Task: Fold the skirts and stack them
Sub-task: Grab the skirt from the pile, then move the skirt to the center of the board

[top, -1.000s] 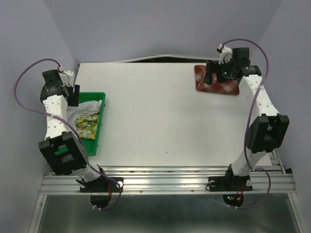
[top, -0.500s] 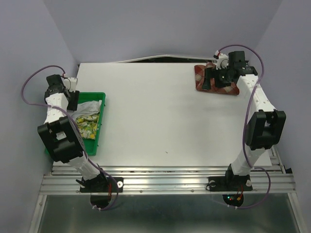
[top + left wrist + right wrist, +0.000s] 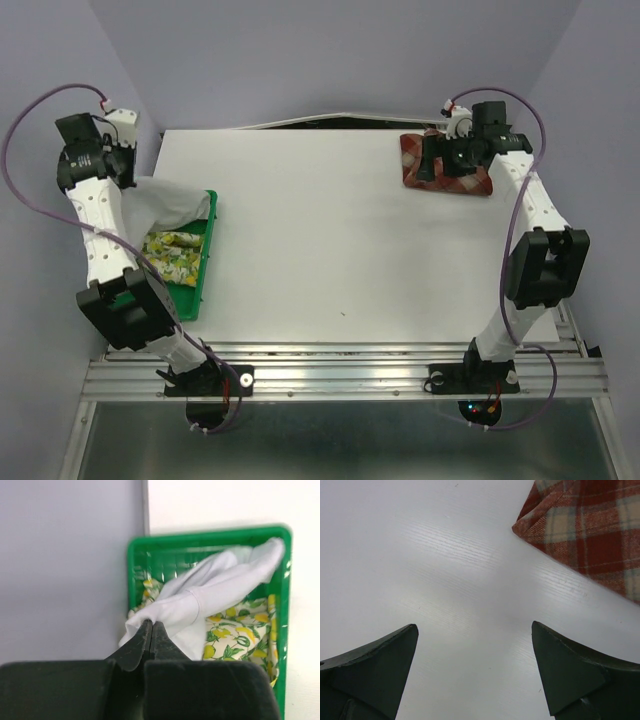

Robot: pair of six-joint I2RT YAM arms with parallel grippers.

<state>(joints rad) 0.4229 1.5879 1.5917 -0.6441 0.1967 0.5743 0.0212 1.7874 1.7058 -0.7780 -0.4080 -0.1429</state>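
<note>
The plain white skirt (image 3: pixel 170 198) stretches up out of the green tray (image 3: pixel 200 285) toward my left gripper (image 3: pixel 130 175). In the left wrist view that gripper (image 3: pixel 151 625) is shut on an edge of the white skirt (image 3: pixel 210 587), lifted above the tray (image 3: pixel 136 560). The fruit-print skirt (image 3: pixel 172 258) lies in the tray beneath it, the same print (image 3: pixel 240 630) showing under the white cloth. The red-and-cream plaid skirt (image 3: pixel 470 178) lies folded at the far right of the table. My right gripper (image 3: pixel 428 165) hovers open over its left edge; the plaid corner (image 3: pixel 585 530) lies beyond the fingertips.
The tray sits at the table's left edge, close to the purple side wall (image 3: pixel 65 565). The white table (image 3: pixel 320 230) spreads between tray and plaid skirt. A dark gap (image 3: pixel 320 122) runs along the table's far edge.
My left gripper closed on the white skirt and rose back and to the left, pulling the cloth up out of the tray. The right arm shifted slightly and then held still.
</note>
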